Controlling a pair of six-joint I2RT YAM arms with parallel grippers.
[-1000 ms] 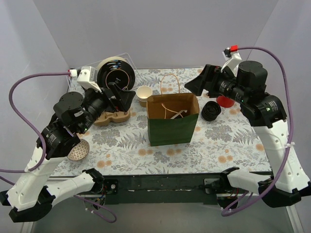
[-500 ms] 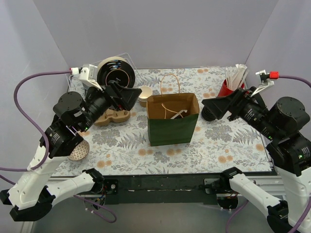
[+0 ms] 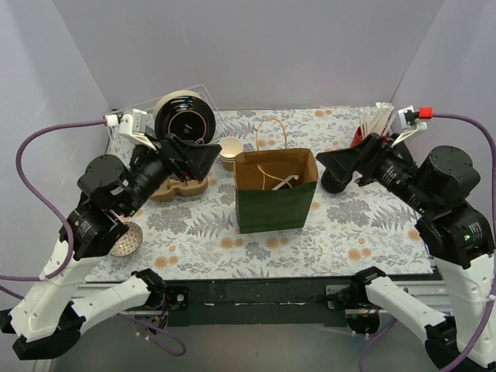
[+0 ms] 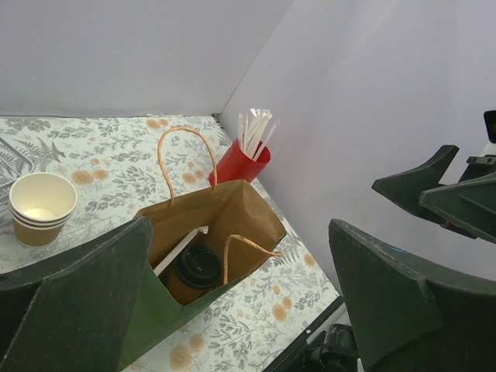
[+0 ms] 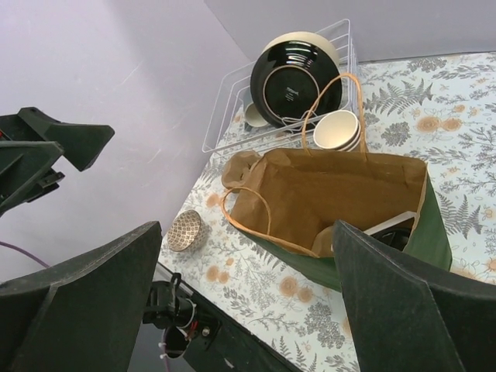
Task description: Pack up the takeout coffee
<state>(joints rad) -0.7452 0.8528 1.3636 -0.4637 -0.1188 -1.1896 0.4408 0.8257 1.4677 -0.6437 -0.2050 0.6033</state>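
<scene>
The takeout coffee [image 4: 195,267], a tan cup with a black sip lid, stands inside the green-and-brown paper bag [image 3: 275,205], beside a white stick. The bag stands open at the table's middle and also shows in the left wrist view [image 4: 232,213] and the right wrist view [image 5: 333,190]. The top view does not show the cup. My left gripper [image 3: 209,153] is open and empty, raised left of the bag; in its wrist view [image 4: 240,310] it looks down into the bag. My right gripper [image 3: 327,160] is open and empty, raised right of the bag, also in its wrist view [image 5: 248,302].
Stacked lidless tan cups [image 3: 230,149] stand behind the bag's left corner. A wire rack with black plates [image 3: 184,118] is at back left, with a cardboard carrier [image 3: 180,187] in front. A patterned bowl [image 3: 124,239] is near left. Black lids [image 3: 335,179] and a red straw cup [image 4: 242,163] are at right.
My right arm has drawn back toward the near right, which uncovers the straw cup. My left gripper has shifted slightly. Both stay open and empty, and the bag has not moved.
</scene>
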